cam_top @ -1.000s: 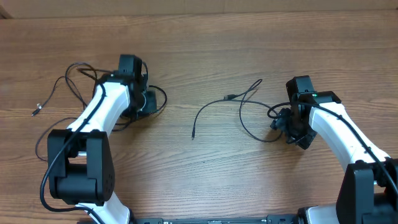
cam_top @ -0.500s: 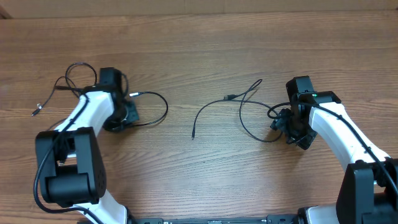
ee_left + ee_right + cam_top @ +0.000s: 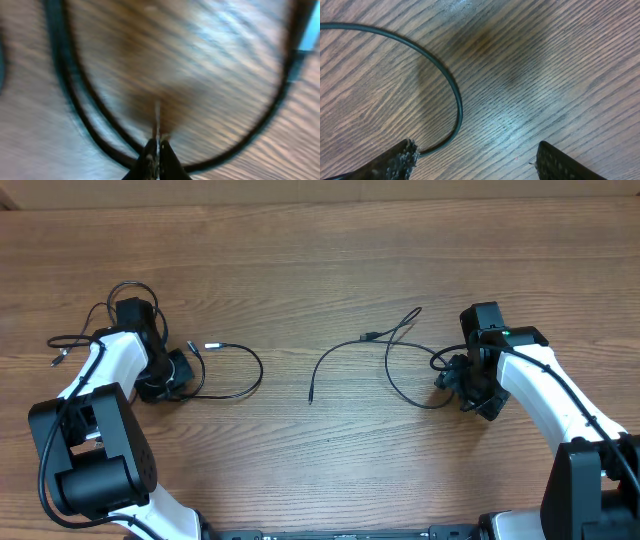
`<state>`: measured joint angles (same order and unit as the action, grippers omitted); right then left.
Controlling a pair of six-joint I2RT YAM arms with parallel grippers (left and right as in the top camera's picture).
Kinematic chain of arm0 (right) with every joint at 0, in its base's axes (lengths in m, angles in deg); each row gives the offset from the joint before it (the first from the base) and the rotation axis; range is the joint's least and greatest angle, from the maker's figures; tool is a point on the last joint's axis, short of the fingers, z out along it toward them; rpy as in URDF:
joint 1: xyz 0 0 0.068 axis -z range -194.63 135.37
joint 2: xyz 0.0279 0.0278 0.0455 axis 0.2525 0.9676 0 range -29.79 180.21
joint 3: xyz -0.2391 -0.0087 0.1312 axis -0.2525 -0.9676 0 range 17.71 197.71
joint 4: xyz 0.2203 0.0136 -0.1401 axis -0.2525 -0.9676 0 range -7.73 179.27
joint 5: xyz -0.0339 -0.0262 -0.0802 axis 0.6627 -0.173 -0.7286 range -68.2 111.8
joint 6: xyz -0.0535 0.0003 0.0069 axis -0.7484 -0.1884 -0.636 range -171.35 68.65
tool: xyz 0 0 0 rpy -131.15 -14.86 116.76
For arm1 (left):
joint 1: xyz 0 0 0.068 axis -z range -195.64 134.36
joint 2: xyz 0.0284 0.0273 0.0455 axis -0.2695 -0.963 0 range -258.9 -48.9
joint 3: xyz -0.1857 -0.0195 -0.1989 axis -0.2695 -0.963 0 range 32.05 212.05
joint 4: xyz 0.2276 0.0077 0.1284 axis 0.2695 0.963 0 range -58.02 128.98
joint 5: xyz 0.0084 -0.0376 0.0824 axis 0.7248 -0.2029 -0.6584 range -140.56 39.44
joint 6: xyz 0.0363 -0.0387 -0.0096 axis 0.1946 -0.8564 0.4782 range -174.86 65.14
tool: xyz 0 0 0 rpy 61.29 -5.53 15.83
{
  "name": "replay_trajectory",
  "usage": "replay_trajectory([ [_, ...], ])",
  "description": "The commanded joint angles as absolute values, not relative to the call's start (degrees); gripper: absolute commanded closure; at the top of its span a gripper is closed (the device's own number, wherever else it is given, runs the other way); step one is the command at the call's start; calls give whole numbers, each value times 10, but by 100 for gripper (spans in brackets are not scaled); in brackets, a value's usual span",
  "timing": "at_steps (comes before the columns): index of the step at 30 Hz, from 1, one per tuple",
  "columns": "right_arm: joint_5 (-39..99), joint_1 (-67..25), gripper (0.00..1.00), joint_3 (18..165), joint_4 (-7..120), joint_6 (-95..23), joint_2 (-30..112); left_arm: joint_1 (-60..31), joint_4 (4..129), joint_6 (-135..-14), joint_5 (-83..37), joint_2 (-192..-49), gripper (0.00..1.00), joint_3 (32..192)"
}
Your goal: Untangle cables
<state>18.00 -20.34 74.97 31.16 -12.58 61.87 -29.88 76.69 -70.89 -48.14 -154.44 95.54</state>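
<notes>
At the far left a small snarl of cords (image 3: 75, 339) sits bunched beside the left arm, so that part looks unfinished. The left pincer (image 3: 157, 150) is closed on a black cable (image 3: 258, 370), whose loop lies flat on the worktop (image 3: 320, 240). Further along, another cable (image 3: 335, 351) lies well apart from it, curling toward the right pincer (image 3: 477, 157), which stands wide and empty. Roughly halfway, I judge.
</notes>
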Motion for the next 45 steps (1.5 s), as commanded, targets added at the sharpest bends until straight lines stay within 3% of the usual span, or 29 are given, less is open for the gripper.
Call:
replay_trajectory([
  [1, 180, -204, 25, 750, 313, -128, 608, -294, 741, -668, -328, -1545, 96, 953],
  [9, 181, -204, 25, 750, 313, -128, 608, -245, 677, -644, -274, -1545, 96, 953],
  [13, 181, -204, 25, 750, 312, -128, 608, -222, 678, -653, -366, -1545, 96, 951],
  [27, 180, -204, 25, 750, 306, -128, 608, -216, 690, -697, -462, -1545, 96, 916],
  [32, 180, -204, 25, 750, 305, -128, 608, -217, 708, -714, -572, -1545, 96, 910],
  [37, 180, -204, 25, 750, 304, -128, 608, -253, 754, -793, -704, -1545, 96, 912],
  [45, 180, -204, 25, 750, 307, -128, 608, -344, 815, -813, -736, -1545, 96, 960],
])
